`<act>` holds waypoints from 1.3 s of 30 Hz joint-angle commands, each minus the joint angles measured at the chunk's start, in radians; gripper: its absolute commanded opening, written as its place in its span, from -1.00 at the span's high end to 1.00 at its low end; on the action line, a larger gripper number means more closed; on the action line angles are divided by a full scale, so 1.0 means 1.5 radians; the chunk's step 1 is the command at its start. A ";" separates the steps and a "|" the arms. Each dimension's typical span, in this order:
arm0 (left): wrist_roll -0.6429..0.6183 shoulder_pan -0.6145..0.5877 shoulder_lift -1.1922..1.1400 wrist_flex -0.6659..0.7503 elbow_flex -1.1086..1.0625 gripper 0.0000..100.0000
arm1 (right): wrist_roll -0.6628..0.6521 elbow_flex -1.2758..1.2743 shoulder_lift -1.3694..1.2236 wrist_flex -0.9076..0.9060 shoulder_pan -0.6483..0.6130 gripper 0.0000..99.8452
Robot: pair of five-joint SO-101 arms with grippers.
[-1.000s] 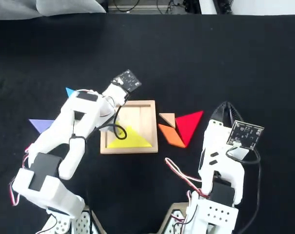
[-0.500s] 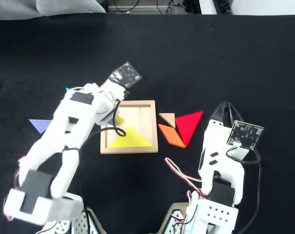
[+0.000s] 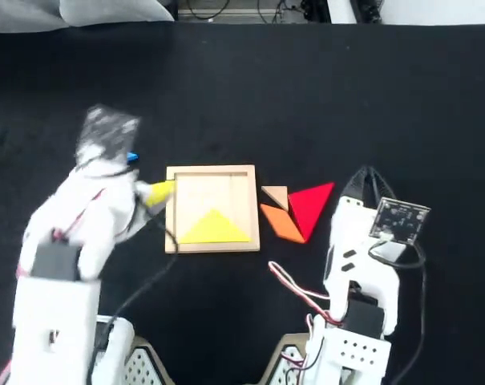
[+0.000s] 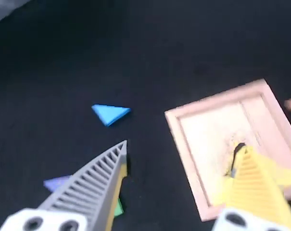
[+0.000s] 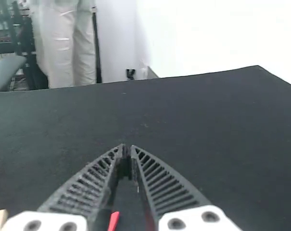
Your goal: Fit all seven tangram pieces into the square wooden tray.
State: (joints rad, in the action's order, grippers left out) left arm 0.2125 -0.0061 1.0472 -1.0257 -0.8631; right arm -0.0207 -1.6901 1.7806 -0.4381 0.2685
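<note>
The square wooden tray (image 3: pixel 212 172) lies mid-table with one yellow triangle (image 3: pixel 214 228) inside, near its front wall. My left gripper (image 3: pixel 152 191) hovers at the tray's left edge. In the left wrist view it (image 4: pixel 182 146) is open and empty, over the tray (image 4: pixel 183 144). A blue triangle (image 3: pixel 131 157) (image 4: pixel 110 113) lies just left of the tray. Purple (image 4: pixel 57 183) and green (image 4: pixel 118 210) pieces lie near it. Right of the tray sit a tan triangle (image 3: pixel 274 195), an orange piece (image 3: pixel 280 223) and a red triangle (image 3: pixel 310 204). My right gripper (image 3: pixel 369 178) (image 5: pixel 126 149) is shut, right of the red triangle.
Black cloth covers the whole table (image 3: pixel 306 96), with wide bare room behind the tray. The left arm's body (image 3: pixel 74 233) covers the table's left front. Past the far table edge stand a white wall and furniture (image 5: pixel 63 43).
My left arm has swung left, from over the tray's back left corner to its left edge. The yellow triangle stays in the tray. The right arm has barely moved.
</note>
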 commanded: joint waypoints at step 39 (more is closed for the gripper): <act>-0.121 -0.074 0.511 0.132 -0.558 0.32 | -0.193 0.561 -0.607 -0.413 -0.167 0.78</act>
State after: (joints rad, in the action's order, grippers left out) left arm 0.0269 -0.1258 1.8098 -0.8477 -1.6794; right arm -0.3030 -1.1101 1.2221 -0.9874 0.0568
